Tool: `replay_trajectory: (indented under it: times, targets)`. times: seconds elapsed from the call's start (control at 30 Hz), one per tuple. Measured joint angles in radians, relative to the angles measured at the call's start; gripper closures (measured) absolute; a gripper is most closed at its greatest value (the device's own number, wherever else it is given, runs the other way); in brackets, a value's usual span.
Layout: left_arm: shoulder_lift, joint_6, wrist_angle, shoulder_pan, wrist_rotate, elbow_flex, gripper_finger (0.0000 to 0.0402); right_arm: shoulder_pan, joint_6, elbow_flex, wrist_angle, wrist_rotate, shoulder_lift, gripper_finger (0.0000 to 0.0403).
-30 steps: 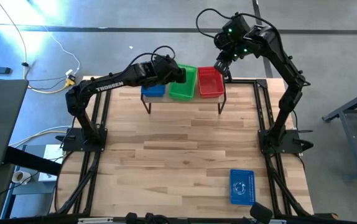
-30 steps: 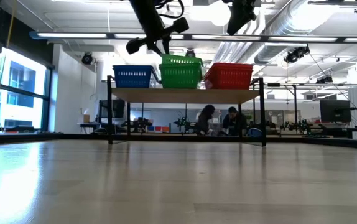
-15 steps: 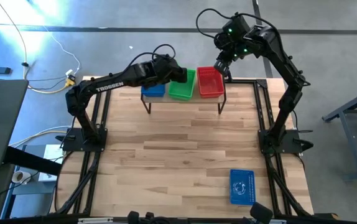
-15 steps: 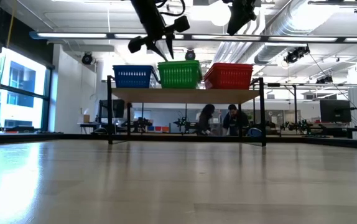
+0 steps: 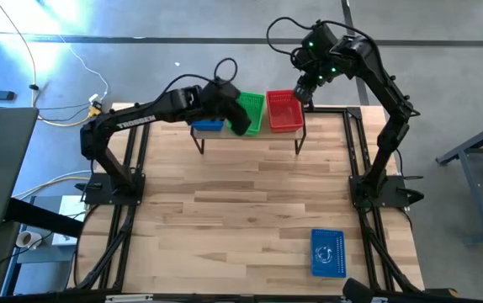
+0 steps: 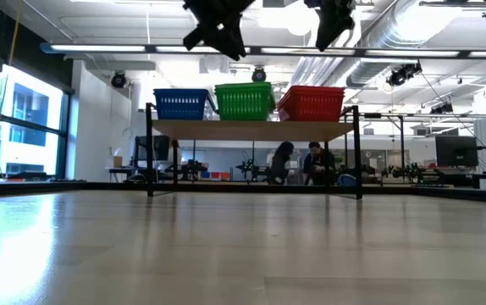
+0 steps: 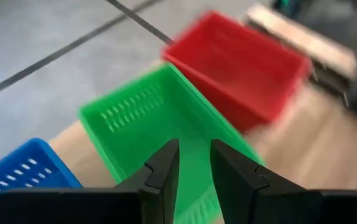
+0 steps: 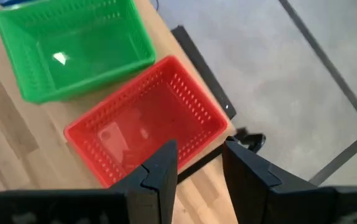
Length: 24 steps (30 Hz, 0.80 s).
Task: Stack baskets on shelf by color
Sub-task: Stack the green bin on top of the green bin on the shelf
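Observation:
The shelf stands at the table's far middle. Three baskets rest side by side by their bottoms on its board: blue, green and red. My left gripper hangs open above the green basket, clear of it, with nothing between its fingers. My right gripper stands open, high above the far right end of the red basket. Another blue basket lies on the table at the near right.
The black arm mounts stand at the table's left and right edges. Bare wooden tabletop stretches from the shelf to the near edge. People sit at desks in the room behind the shelf.
My left gripper has opened and let go of the green basket, which it held tilted above the shelf. The basket now rests level between the blue and the red one. The gripper has then risen, drawn back toward the near edge and rolled about its own line.

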Motion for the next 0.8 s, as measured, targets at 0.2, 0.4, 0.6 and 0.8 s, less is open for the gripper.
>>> replay_trajectory:
  times: [0.2,0.4,0.6,0.8]
  targets:
    - [-0.002,0.140,-0.046,-0.054,0.080,-0.050,0.0322,0.005,0.032,-0.051,-0.005,-0.048,-0.005,0.0289]
    - [0.001,0.167,-0.012,-0.115,0.087,-0.130,0.0322,0.030,0.051,-0.215,-0.004,-0.050,-0.040,0.0289]
    - [0.000,0.202,0.101,-0.157,0.088,-0.197,0.0322,0.057,0.132,-0.443,0.028,0.022,-0.142,0.0289]
    - [0.011,0.202,0.128,-0.139,0.085,-0.231,0.0322,0.092,0.242,-0.646,0.128,0.048,-0.296,0.0289]
